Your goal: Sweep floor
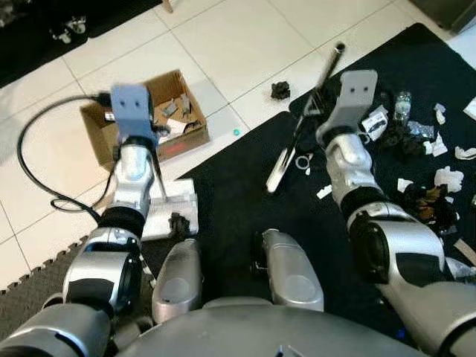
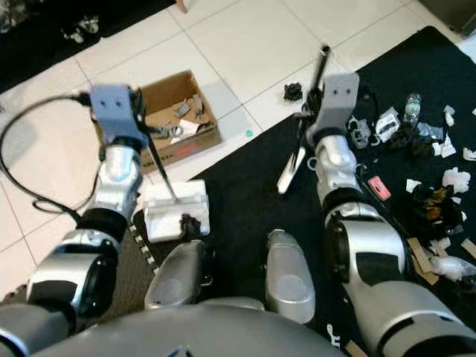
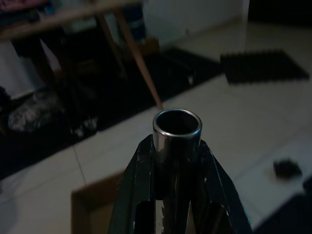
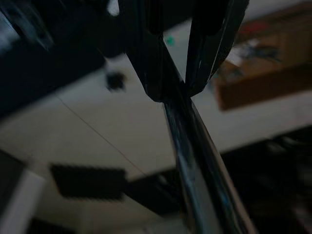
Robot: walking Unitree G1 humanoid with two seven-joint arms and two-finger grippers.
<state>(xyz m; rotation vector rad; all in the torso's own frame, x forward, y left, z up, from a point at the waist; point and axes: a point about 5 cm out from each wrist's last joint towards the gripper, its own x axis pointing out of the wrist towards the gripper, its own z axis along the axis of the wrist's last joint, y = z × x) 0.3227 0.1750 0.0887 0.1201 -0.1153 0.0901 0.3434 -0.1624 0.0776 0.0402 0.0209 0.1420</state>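
Scattered white and black litter (image 1: 435,160) lies on the black mat beside our brown cardboard box (image 1: 145,119); our right gripper (image 4: 174,92) clamps the broom's metal handle (image 1: 305,119), our left gripper (image 3: 175,146) the white dustpan's (image 2: 175,210) tube, so next we sweep scraps panward.

A lived-in room of a home: glossy white ceramic floor tiles (image 1: 245,37), black foam floor mat (image 1: 245,201) strewn with crumpled paper and plastic litter (image 1: 435,160), an open brown cardboard box (image 1: 145,119), and slanted wooden furniture legs (image 3: 139,58) beyond.
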